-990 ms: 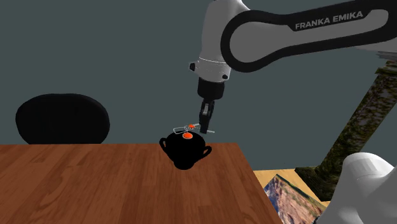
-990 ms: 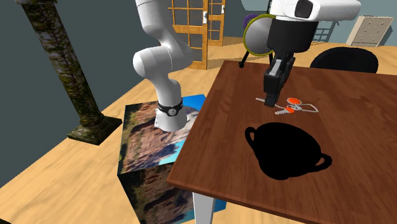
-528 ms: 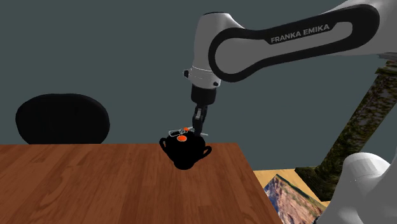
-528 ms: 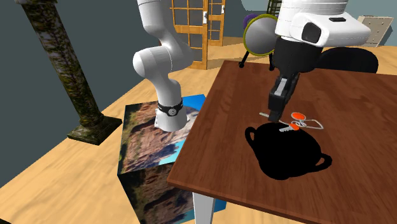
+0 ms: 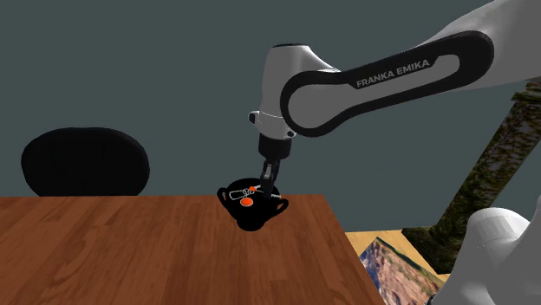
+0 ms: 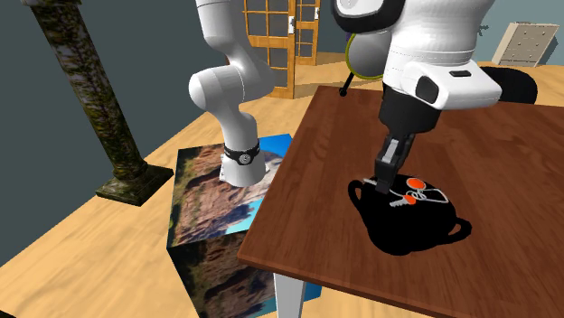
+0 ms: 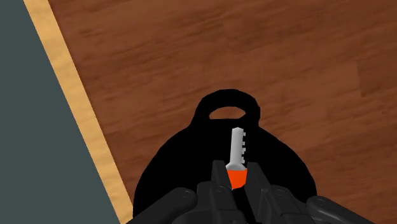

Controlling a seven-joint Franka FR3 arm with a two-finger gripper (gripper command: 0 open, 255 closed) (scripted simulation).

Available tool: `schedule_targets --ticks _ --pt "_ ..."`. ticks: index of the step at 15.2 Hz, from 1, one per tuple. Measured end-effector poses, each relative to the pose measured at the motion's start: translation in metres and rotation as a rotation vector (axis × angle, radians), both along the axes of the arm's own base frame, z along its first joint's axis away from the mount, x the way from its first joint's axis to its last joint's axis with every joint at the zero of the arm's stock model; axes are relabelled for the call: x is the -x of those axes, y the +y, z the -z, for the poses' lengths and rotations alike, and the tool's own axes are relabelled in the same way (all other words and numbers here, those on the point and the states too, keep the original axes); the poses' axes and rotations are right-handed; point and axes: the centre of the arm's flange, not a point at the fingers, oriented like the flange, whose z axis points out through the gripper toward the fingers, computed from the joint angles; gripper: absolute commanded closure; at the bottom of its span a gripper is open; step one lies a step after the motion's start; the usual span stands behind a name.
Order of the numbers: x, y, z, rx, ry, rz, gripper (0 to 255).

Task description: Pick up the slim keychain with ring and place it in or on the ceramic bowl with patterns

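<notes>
The keychain, silver keys with orange heads on a thin ring, hangs just above the black two-handled bowl on the wooden table. My gripper is shut on the keychain, straight over the bowl. In the second exterior view the keychain lies across the top of the bowl, beside the gripper. In the wrist view a silver key with an orange head sticks out from between the shut fingers, with the bowl and one of its loop handles right beneath.
The wooden table ends close to the bowl on the shoulder view's right. A black chair back stands behind the table. The robot's stand, a box with a landscape print, sits by the table; a stone column stands farther off.
The arm has swung toward the shoulder view's left and lowered, carrying the keychain from beside the bowl to directly over it. The grip stayed shut.
</notes>
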Motion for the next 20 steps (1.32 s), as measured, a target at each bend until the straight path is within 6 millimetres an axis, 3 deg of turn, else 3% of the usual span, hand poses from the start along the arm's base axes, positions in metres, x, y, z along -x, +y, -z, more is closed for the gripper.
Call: schedule_targets --ticks 8,9,15,20 --pt "0.0 0.0 0.008 -0.001 -0.003 0.0 255" --pt "0.0 0.0 0.008 -0.001 -0.003 0.0 0" --pt "0.0 0.0 0.009 0.0 0.0 0.0 0" --pt "-0.001 0.001 -0.035 -0.001 -0.002 0.0 0"
